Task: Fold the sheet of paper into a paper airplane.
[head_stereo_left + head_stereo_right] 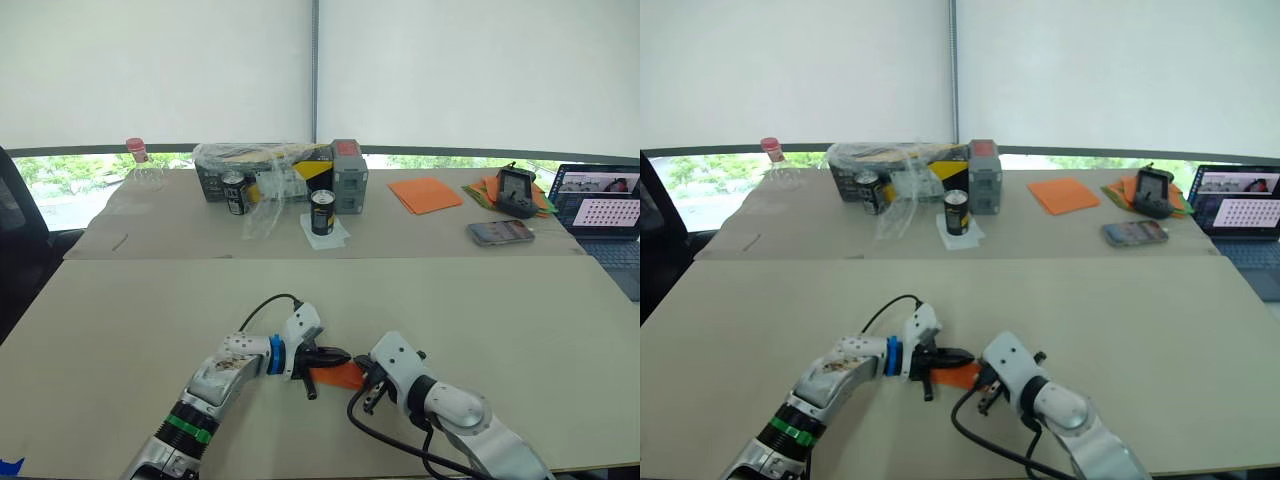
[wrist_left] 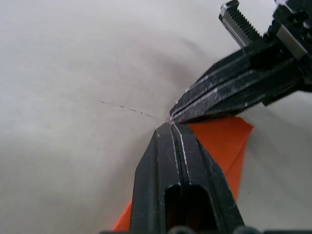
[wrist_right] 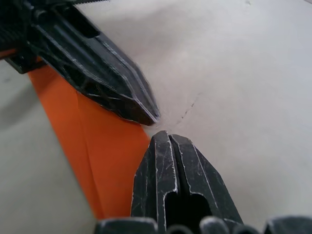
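Near the front edge of the beige tabletop [image 1: 480, 310], at about 6 o'clock in the head views, sits the small folded bright-orange paper airplane [image 1: 338, 376], flat on the surface and caught between both grippers. Comes in from 8 o'clock, the left gripper [image 1: 322, 358], its two black fingers pressed together with no gap, lying over the orange paper's near-left end; in the left wrist view the closed tips [image 2: 169, 127] rest just above the orange sheet [image 2: 222, 141], though whether paper sits between the fingers cannot be told. Reaches in from 4 o'clock, the right gripper [image 1: 366, 384], fingers likewise closed tight, tips [image 3: 163, 139] meeting the other gripper's tips [image 3: 146, 114] almost nose to nose at the orange edge [image 3: 105, 161], a crease running along the paper. Farther back on the rear table, at 12 o'clock: a black-and-yellow cardboard box under crumpled clear plastic wrap [image 1: 270, 165], two dark drink cans [image 1: 322, 212], one on a white napkin. Toward 1 o'clock, a flat stack of orange sheets [image 1: 425, 194]; toward 2 o'clock, a silver smartphone [image 1: 499, 232], a black handheld device on orange-and-green papers [image 1: 516, 192], and an open laptop [image 1: 600, 205]. At 11 o'clock, a clear plastic bottle with a pink cap [image 1: 140, 170]
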